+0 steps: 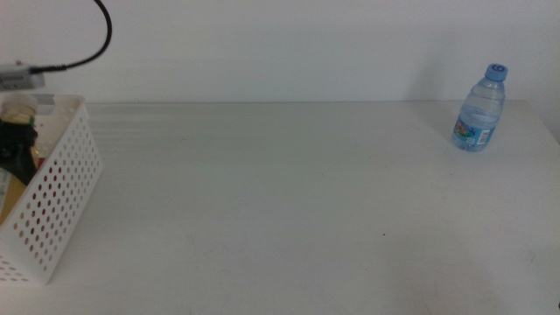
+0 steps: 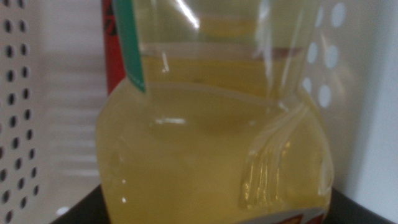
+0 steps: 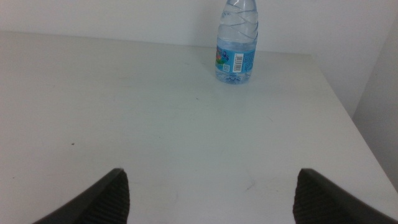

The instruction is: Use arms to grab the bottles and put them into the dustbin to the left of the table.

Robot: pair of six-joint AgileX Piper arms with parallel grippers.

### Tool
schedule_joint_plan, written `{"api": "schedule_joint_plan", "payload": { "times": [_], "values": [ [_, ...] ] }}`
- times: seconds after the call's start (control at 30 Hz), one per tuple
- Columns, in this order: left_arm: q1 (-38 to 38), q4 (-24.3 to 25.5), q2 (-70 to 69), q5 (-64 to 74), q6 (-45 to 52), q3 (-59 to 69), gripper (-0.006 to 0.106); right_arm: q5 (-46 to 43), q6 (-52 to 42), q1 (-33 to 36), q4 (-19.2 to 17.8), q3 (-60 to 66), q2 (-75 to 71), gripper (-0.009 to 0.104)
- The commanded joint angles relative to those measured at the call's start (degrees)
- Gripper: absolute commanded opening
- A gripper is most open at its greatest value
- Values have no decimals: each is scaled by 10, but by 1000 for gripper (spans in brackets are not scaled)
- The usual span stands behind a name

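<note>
The yellow juice bottle (image 2: 211, 143) fills the left wrist view, held inside the white perforated dustbin (image 1: 61, 188) at the table's left end. My left gripper (image 1: 16, 140) reaches down into the dustbin, and its dark jaws show only at the bottle's two sides. Behind the juice bottle stands the red can (image 2: 115, 43). The clear water bottle (image 1: 479, 109) with a blue cap is upright at the far right of the table (image 1: 280, 201). My right gripper (image 3: 214, 199) hovers open low over the table, short of the water bottle (image 3: 236, 43); it is outside the middle view.
The dustbin's perforated walls (image 2: 18, 93) close in on both sides of the juice bottle. A black cable (image 1: 96, 39) loops above the dustbin. The table's right edge (image 3: 348, 118) runs close beside the water bottle.
</note>
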Motion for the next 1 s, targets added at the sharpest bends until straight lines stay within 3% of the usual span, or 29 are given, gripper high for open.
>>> {"api": "schedule_joint_plan", "payload": {
  "times": [0.0,0.23,0.37,0.43,0.47,0.73,0.97],
  "values": [
    [0,-5,-23,47,1,-7,-5,-40,-5,-3,-3,-5,-16,70],
    [0,3,12,47,1,-5,-4,-40,-5,-3,-3,-5,-16,70],
    [0,2,24,47,1,-5,4,-40,-5,-3,-3,-5,-16,70],
    [0,2,27,44,1,-5,12,-40,-5,-3,-3,-5,-16,70],
    [0,3,27,41,1,-5,25,-40,-5,-3,-3,-5,-16,70],
    [0,27,24,48,-10,-12,91,-40,-5,-3,-3,-5,-16,70],
    [-3,33,-21,48,-52,-44,90,-40,-5,-3,-3,-5,-16,70]
  ]
}}
